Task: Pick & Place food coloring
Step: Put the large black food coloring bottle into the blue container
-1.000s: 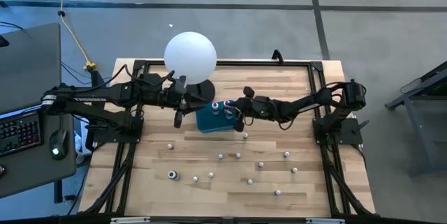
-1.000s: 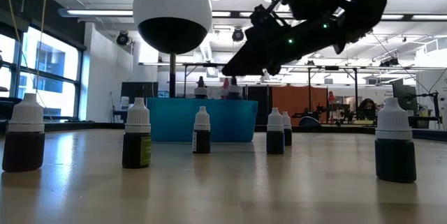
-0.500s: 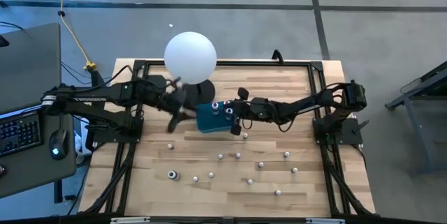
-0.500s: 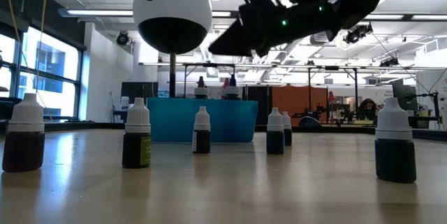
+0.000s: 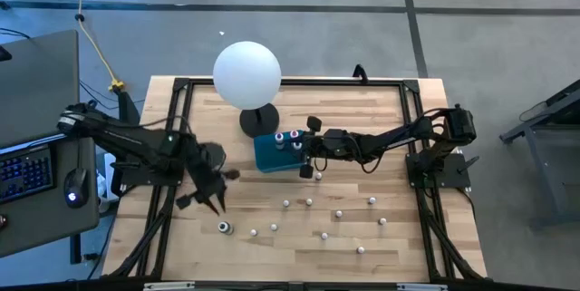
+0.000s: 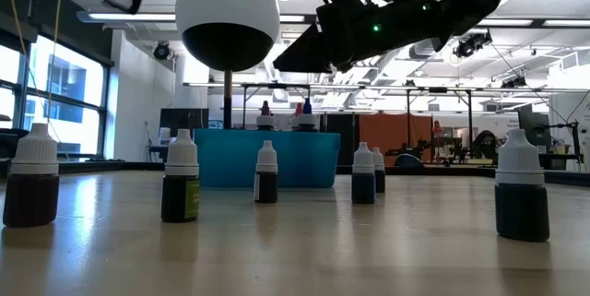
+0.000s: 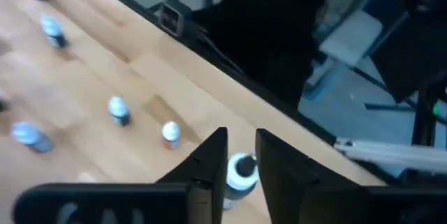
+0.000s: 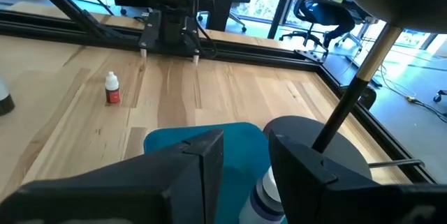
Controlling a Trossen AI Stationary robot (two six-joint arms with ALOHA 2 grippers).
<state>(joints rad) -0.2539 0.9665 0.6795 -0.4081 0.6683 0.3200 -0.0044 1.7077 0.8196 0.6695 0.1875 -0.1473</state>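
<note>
Roughly ten food coloring bottles (image 5: 309,203) stand loose on the table (image 5: 399,246), a few already in the teal box (image 5: 269,157); right gripper (image 5: 305,166) hovers part-open, empty, at the box, while left gripper (image 7: 239,155) descends toward a bottle (image 7: 241,169), still high above it and empty.

Seen from above, the wooden table (image 5: 381,128) carries a white ball lamp (image 5: 246,73) on a dark base at the far side. Just right of the base sits a teal box (image 5: 272,155) with capped food coloring bottles (image 5: 286,138) standing in it. The right gripper (image 5: 308,149) hovers at the box's right end. The left gripper (image 5: 214,202) hangs over the near left area, above loose bottles (image 5: 223,227) scattered across the near half.
</note>
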